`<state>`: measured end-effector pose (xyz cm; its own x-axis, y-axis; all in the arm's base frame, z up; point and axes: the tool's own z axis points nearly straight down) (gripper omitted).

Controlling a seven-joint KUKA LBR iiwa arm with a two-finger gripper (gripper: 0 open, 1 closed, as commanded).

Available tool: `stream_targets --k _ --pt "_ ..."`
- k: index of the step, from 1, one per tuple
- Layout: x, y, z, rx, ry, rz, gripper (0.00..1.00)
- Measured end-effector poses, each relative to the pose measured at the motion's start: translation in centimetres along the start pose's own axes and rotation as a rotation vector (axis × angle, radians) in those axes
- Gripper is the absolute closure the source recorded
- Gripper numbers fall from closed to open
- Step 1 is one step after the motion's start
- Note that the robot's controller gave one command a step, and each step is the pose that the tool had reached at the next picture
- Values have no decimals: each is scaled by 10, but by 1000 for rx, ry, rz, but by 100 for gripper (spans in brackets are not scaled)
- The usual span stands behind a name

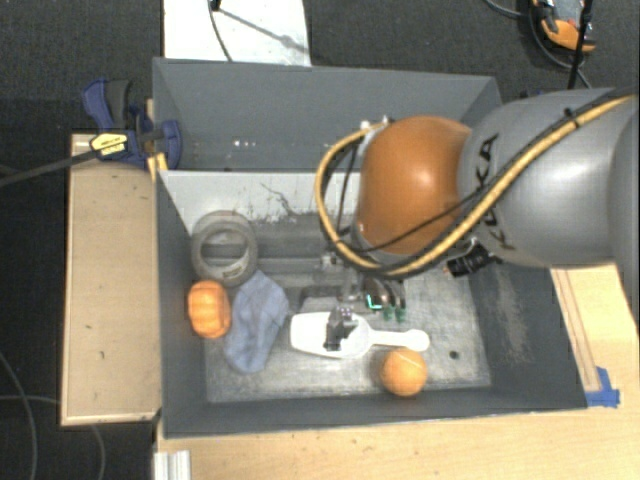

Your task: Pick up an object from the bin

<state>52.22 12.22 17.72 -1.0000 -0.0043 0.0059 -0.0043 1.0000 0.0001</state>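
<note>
End effector (340,330) over white scoop (308,335) — orange ball (403,373) just beside

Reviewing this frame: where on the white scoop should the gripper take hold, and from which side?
On the white scoop, probably the narrow handle, taken from straight above and closed across its width. The scoop lies flat with the handle pointing to the view's right, and the handle is slimmer than the broad bowl end. Stay near mid-handle, since the orange ball sits close to the tip.
</note>
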Motion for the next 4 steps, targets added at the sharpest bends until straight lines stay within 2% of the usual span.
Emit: stream_targets --k 1,2,3,4 --pt "-2 -1 -4 -1 -8 5 0" --pt "11 -22 70 -3 -14 -7 0" --pt "8 -21 65 -4 -23 -8 0" --pt "43 -28 67 -1 -6 164 0"
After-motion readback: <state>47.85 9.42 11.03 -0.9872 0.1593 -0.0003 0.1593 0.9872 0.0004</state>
